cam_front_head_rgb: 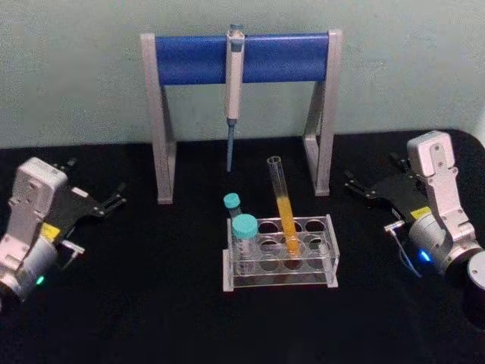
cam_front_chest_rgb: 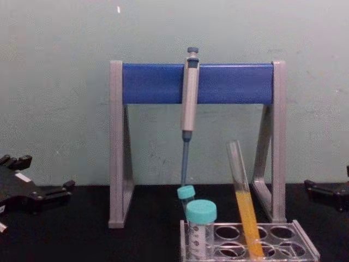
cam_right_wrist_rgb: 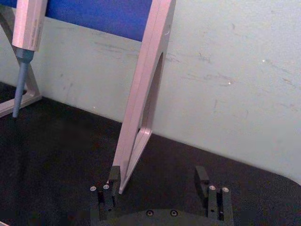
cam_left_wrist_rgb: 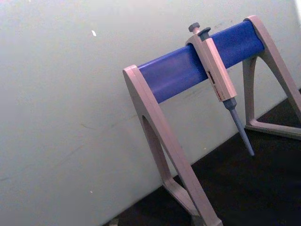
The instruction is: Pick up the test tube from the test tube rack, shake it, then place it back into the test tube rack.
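The test tube (cam_front_head_rgb: 284,205), long and uncapped with orange-yellow liquid in its lower half, leans in a front-row hole of the clear test tube rack (cam_front_head_rgb: 282,279) at the table's middle. In the chest view the test tube (cam_front_chest_rgb: 243,204) tilts left out of the test tube rack (cam_front_chest_rgb: 306,246). My left gripper (cam_front_head_rgb: 97,180) rests open on the table far to the left, well apart from the rack. On the far right sits my right gripper (cam_front_head_rgb: 371,171), also open and empty; the right wrist view shows the right gripper (cam_right_wrist_rgb: 157,178) with its two fingers spread wide.
Two teal-capped tubes (cam_front_head_rgb: 244,235) stand at the rack's left end. Behind the rack rises a grey-and-blue pipette stand (cam_front_head_rgb: 242,57) with a pipette (cam_front_head_rgb: 233,76) hanging from its bar. Black table surface lies on both sides of the rack.
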Robot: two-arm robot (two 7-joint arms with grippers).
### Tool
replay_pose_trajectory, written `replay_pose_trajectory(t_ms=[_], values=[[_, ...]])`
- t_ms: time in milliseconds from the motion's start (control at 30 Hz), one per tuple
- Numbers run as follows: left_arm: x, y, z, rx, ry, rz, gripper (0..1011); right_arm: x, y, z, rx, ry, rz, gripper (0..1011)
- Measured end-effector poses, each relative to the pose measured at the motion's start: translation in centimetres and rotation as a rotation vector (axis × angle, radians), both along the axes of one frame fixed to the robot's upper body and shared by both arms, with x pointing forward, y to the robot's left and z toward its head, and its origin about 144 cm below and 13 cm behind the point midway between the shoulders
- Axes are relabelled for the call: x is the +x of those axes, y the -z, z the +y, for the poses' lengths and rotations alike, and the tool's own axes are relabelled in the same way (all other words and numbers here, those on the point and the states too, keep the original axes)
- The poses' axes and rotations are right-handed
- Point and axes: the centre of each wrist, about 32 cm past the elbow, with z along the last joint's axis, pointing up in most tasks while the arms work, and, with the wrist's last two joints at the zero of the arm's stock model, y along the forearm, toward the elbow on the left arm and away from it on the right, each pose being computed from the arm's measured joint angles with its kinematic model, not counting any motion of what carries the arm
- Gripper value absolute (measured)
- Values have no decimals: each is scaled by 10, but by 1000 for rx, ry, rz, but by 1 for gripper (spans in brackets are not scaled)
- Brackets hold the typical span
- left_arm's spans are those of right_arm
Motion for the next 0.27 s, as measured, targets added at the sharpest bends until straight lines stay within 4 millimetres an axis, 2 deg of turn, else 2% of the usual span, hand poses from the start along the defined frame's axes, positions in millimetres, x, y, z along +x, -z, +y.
replay_pose_trajectory(t_ms=[267], values=[[0,0,0,0,0,0,1002,0,0,0,0,0,0,1000]])
